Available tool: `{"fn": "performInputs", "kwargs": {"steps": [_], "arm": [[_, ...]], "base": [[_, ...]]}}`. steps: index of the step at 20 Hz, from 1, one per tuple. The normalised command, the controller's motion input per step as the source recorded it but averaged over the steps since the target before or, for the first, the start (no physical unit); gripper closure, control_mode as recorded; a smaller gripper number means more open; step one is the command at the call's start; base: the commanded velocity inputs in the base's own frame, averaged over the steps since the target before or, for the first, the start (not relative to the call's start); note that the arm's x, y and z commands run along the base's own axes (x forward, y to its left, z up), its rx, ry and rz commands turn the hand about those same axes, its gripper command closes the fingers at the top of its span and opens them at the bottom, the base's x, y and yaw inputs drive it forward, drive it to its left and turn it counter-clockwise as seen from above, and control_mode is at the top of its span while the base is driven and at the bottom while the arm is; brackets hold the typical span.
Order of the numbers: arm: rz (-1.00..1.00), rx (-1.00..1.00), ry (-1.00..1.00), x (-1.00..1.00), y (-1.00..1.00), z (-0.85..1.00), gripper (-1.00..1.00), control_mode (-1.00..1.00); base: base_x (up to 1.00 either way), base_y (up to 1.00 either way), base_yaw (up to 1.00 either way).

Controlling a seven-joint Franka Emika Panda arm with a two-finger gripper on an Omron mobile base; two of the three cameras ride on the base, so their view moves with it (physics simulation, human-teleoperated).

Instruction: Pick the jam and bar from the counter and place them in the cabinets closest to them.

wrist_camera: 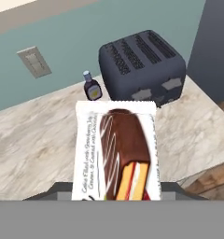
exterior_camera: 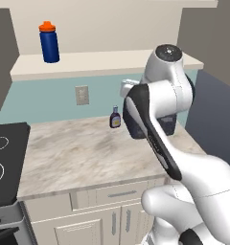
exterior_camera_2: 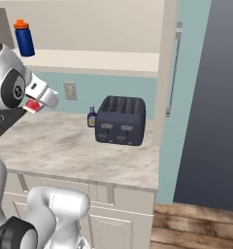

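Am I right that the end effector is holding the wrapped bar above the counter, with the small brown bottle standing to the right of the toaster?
Not quite. The end effector does hold the bar above the counter, but the right base view shows the small brown bottle standing to the left of the toaster, towards the wall outlet.

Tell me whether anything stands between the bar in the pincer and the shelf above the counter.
Nothing visible does. The bar, held in the pincer, hangs over the counter; the shelf above has bare ledge right of the blue bottle.
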Motion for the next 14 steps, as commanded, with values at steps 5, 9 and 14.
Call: {"fn": "performInputs", "kwargs": {"steps": [5,9,14], "arm": [[-0.03,-0.01,-0.09,-0.02,-0.03,0.27,1.00,-1.00],[0.00,0.00,-0.05,-0.01,0.00,0.01,1.00,-1.00],[0.00,0.00,-0.17,-0.17,-0.01,0.21,1.00,-1.00]], "base": [[0.00,0.00,0.00],[0.00,0.00,0.00],[0.00,0.00,0.00]]}}
